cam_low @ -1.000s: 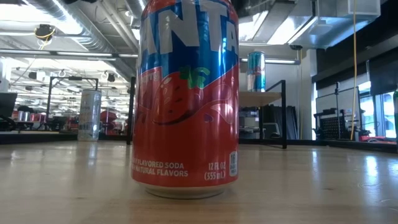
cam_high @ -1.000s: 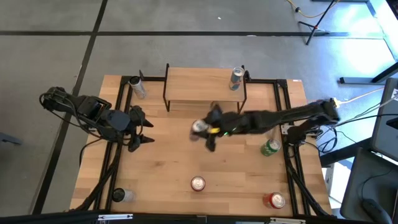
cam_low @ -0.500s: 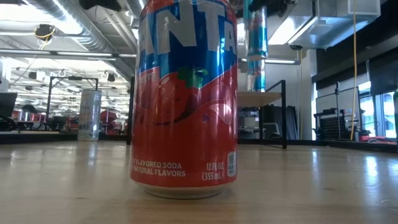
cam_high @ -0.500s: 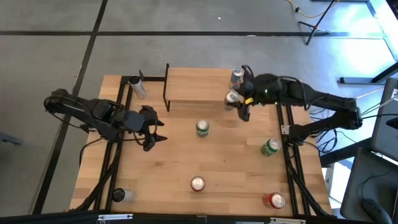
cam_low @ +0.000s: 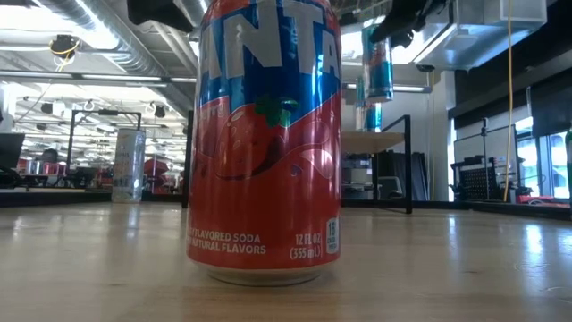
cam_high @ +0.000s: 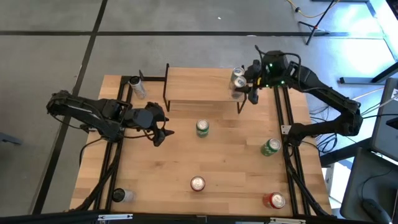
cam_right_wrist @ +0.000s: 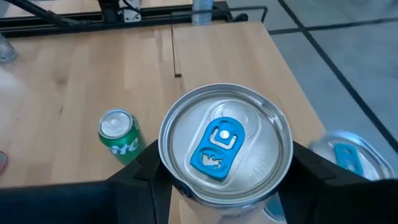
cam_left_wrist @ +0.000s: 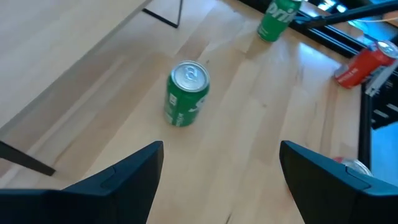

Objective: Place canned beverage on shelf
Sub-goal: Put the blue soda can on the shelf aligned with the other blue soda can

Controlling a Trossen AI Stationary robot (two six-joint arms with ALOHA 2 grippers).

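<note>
right gripper clamps a slim silver can with blue tab above the shelf. left gripper spread, near a green can.

The right arm reaches from its base at the desk's 3 o'clock edge up toward 1 o'clock, elbow bent outward, wrist turned in toward the centre. Its right end effector is raised off the desk, fingers clamped on either side of a slim can, which it holds upright. The left arm extends from 9 o'clock toward the middle, forearm raised. Its left end effector has its fingers spread wide, holding nothing.
</note>
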